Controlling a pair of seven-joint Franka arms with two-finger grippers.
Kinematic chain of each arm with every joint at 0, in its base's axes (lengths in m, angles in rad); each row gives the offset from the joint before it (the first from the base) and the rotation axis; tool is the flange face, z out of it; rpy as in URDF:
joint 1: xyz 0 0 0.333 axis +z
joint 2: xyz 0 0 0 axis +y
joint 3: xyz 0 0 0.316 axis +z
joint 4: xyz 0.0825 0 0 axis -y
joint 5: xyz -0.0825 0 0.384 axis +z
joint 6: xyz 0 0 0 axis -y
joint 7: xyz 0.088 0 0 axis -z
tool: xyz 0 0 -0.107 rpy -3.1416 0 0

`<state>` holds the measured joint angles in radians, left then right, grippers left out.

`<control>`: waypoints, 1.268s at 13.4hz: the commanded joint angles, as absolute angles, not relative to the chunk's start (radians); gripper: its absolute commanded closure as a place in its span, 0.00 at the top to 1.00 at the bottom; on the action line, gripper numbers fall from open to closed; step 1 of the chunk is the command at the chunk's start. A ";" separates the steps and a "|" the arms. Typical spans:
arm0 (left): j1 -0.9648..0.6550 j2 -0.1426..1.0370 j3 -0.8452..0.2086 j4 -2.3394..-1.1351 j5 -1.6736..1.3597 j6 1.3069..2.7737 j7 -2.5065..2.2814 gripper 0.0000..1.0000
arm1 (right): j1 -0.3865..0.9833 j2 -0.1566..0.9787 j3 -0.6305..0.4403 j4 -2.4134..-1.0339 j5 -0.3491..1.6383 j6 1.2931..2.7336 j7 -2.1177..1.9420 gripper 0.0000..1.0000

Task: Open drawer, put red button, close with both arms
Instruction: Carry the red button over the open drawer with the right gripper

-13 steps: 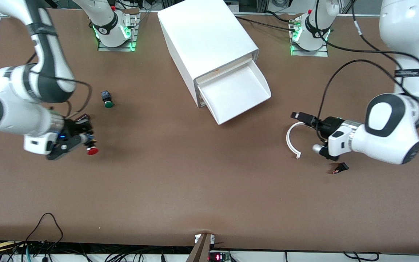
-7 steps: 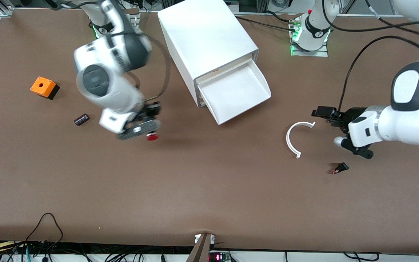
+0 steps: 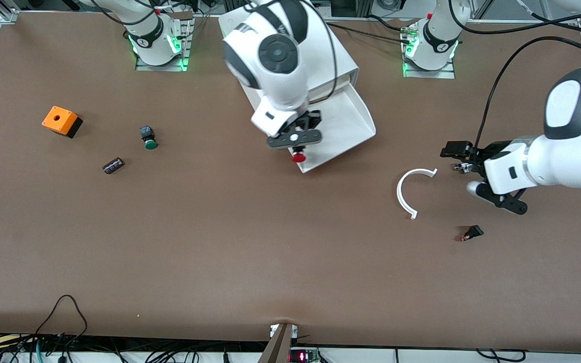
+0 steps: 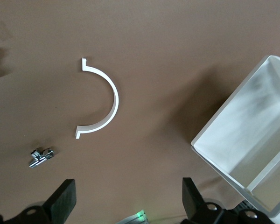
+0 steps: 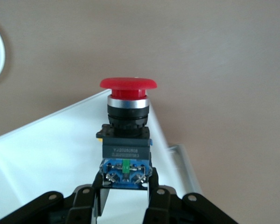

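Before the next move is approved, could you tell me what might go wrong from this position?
The right gripper holds the red button over the front corner of the open drawer, so releasing here might drop it on the rim or the table. It grips only the button's base, so the button might tilt. The left gripper waits open near the white arc and might nudge it when reaching to close.

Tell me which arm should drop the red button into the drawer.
Right. The right hand already grips the red button over the open drawer's front edge; the left hand, open, hangs beside the white half-ring.
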<state>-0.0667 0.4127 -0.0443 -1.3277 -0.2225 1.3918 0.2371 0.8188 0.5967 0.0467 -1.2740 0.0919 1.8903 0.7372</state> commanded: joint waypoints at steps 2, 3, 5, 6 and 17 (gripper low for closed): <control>-0.081 0.403 -0.037 -1.328 -0.183 1.391 0.227 1.00 | 0.908 0.666 0.026 -1.224 0.092 1.901 0.873 0.00; -0.074 0.403 -0.037 -1.330 -0.186 1.393 0.236 1.00 | 0.922 0.667 0.026 -1.232 0.084 1.899 0.900 0.00; -0.075 0.405 -0.035 -1.330 -0.184 1.391 0.236 1.00 | 0.936 0.678 0.026 -1.245 0.084 1.899 0.933 0.00; -0.074 0.405 -0.035 -1.330 -0.184 1.391 0.235 1.00 | 0.940 0.687 0.026 -1.255 0.084 1.901 0.951 0.00; -0.089 0.419 -0.046 -1.332 -0.048 1.388 0.232 1.00 | 0.878 0.669 -0.046 -1.123 0.080 1.809 0.936 1.00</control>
<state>-0.0863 0.4164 -0.0420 -1.3367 -0.0716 1.3923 0.2289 0.9156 0.6832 -0.0393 -1.1870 0.0876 1.8660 0.9543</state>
